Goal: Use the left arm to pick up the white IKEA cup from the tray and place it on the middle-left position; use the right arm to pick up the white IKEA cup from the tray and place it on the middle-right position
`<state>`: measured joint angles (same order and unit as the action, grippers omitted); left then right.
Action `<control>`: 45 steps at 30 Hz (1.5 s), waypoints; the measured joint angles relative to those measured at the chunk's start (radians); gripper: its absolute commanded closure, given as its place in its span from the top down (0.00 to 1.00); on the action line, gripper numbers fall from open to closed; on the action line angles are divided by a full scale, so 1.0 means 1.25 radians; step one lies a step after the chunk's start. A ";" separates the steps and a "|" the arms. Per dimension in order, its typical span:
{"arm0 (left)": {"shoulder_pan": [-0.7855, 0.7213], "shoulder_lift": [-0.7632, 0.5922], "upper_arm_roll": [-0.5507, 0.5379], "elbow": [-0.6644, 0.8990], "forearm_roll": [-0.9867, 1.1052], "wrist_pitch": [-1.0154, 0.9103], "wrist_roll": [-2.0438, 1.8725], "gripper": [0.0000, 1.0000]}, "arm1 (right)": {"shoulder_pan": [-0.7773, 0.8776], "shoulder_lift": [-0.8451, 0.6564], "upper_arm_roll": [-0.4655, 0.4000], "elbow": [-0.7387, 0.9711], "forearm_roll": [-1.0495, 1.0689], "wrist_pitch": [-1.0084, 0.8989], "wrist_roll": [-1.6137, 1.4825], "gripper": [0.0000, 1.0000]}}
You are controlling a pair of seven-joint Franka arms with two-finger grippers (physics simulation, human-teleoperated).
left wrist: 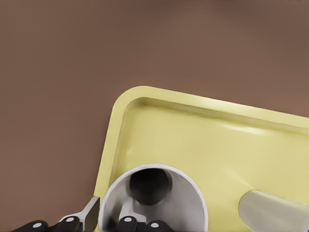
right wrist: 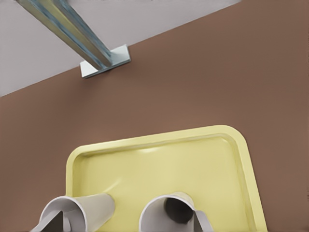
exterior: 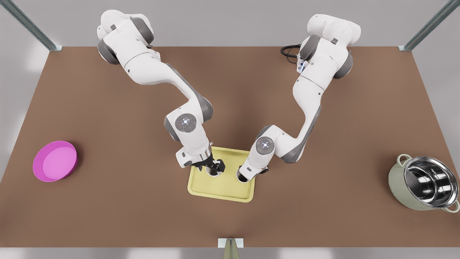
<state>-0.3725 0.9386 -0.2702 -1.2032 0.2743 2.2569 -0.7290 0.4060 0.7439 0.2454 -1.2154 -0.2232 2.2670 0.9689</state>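
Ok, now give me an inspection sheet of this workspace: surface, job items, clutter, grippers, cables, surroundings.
Surface: brown table, bare apart from the items below.
Job's things: yellow tray mid-table; two white cups on it, left-arm cup and right-arm cup.
Clutter: magenta dish at the front view's left; steel-lined pot at its right.
Grippers: left gripper at the rim of its cup; right gripper down over the other cup.
Cables: black cable beside the left arm's base.
Surroundings: metal post at the table edge, grey walls.
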 measured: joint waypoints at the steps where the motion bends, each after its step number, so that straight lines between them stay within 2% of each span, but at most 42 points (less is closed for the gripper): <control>1: 0.000 0.001 0.000 0.000 -0.001 0.004 -0.004 0.38 | 0.000 0.000 0.000 0.000 -0.003 0.001 0.008 1.00; 4: 0.000 0.002 -0.001 0.001 -0.006 0.013 -0.015 0.28 | -0.002 -0.020 0.000 -0.037 -0.007 0.000 0.029 1.00; 6: 0.001 0.002 -0.001 0.002 -0.012 0.016 -0.021 0.28 | -0.003 -0.054 0.000 -0.091 -0.009 0.000 0.040 1.00; 11: 0.007 -0.007 0.000 0.003 -0.026 0.017 -0.037 0.14 | -0.022 -0.124 -0.002 -0.200 -0.011 -0.001 0.059 1.00; 15: 0.035 -0.031 -0.003 0.007 -0.029 0.001 -0.048 0.14 | -0.028 -0.119 -0.003 -0.212 -0.016 0.011 0.068 1.00; 18: 0.122 -0.110 -0.054 0.010 -0.030 -0.080 -0.049 0.14 | -0.024 -0.098 -0.003 -0.207 -0.023 0.024 0.075 1.00; 21: 0.213 -0.157 -0.064 0.011 -0.039 -0.162 -0.033 0.14 | -0.018 -0.086 -0.001 -0.205 -0.026 0.033 0.080 1.00; 25: 0.328 -0.109 -0.056 0.006 -0.024 -0.199 0.023 0.14 | -0.018 -0.064 -0.001 -0.212 -0.040 0.043 0.086 1.00; 34: 0.339 -0.018 -0.043 0.008 0.001 -0.102 0.124 0.14 | -0.016 -0.030 -0.001 -0.233 -0.051 0.070 0.094 1.00; 35: 0.339 -0.016 -0.043 0.008 0.001 -0.093 0.133 0.20 | -0.016 -0.029 -0.001 -0.233 -0.052 0.073 0.095 1.00; 36: 0.339 -0.015 -0.043 0.008 0.000 -0.086 0.142 1.00 | -0.016 -0.028 -0.001 -0.236 -0.052 0.076 0.095 1.00; 42: 0.332 -0.026 -0.045 0.003 -0.004 -0.069 0.215 1.00 | -0.017 -0.011 -0.002 -0.251 -0.071 0.106 0.100 1.00; 45: 0.321 -0.146 -0.085 0.008 0.041 -0.190 0.246 1.00 | -0.021 0.004 -0.003 -0.252 -0.110 0.131 0.106 1.00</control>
<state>0.0285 0.7563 -0.3770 -1.1928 0.3249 2.0188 -0.4210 0.3801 0.7487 0.2411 -1.5298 -0.3601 2.4312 1.1014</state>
